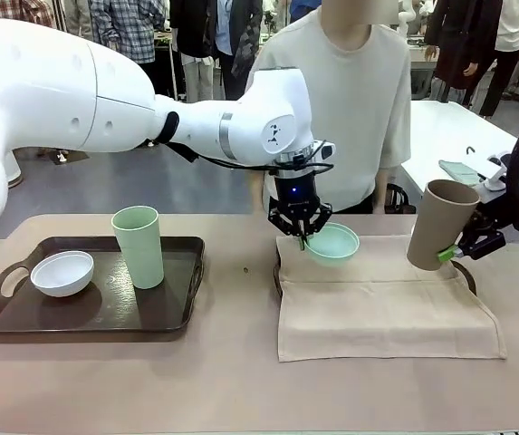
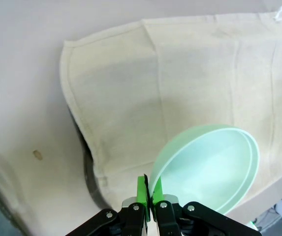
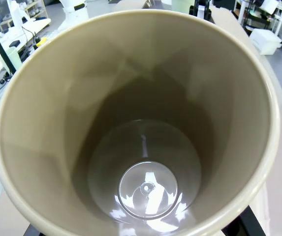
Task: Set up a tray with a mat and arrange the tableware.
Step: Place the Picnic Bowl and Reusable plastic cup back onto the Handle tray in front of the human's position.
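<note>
Left gripper (image 1: 302, 237): jaws pinched tight on the rim of the mint green bowl (image 1: 333, 243). In the left wrist view the green pads (image 2: 141, 191) clamp the thin lip at the bowl's 7 o'clock. The bowl hangs tilted over the 11 o'clock corner of the mat (image 1: 386, 308). The mat is draped over a dark tray (image 1: 278, 272), of which I see just the edge.

Right gripper (image 1: 454, 252): closed on the brown cup (image 1: 438, 222), with a pad against its lower wall. The cup leans over the mat's 1 o'clock corner and looks clear of the cloth. It is empty inside, with a glossy bottom.

The second tray (image 1: 105, 313) is at 9 o'clock on the table. It carries the white bowl (image 1: 62, 272) and the pale green cup (image 1: 138, 246), which stands upright just beside the bowl.

Handling, my judgement:
- Both pieces look like light, stiff, smooth plastic, not fragile.
- They will be slippery under the pads.
- A one-point rim pinch lets the bowl swing, so I should move slowly and set it down flat.
- The tall cup tips easily on soft cloth, so a hold low on the wall suits it.
- The mat is limp and may drag or wrinkle.
</note>
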Controlling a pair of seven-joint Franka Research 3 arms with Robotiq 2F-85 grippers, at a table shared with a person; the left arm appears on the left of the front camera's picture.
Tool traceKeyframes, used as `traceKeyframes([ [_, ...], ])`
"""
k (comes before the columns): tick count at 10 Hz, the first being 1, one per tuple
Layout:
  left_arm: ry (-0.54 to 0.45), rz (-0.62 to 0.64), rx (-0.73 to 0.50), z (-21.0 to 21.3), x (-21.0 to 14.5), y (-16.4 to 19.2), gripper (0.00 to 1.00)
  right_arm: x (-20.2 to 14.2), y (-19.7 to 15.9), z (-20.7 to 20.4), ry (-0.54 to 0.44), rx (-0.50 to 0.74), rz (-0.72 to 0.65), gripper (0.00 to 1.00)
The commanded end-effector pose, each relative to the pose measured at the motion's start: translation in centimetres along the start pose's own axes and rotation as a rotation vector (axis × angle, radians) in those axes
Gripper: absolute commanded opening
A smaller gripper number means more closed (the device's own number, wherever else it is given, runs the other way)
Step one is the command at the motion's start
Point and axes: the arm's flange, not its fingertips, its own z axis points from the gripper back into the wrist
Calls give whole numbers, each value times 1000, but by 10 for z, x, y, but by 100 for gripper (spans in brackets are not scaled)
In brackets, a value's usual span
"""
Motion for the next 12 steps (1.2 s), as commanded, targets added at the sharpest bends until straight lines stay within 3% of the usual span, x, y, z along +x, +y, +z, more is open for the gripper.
traceKeyframes([
  [1, -10, -20, -46, -5, 1, 0, 4, -14, -8, -7, 4, 15, 9, 80],
  [3, -23, -4, -52, -10, 8, 5, 4, -23, -12, -10, 3, 22, 6, 80],
  [12, 97, 20, 12, -41, 19, 4, 4, -63, -30, -23, 13, 38, 7, 80],
])
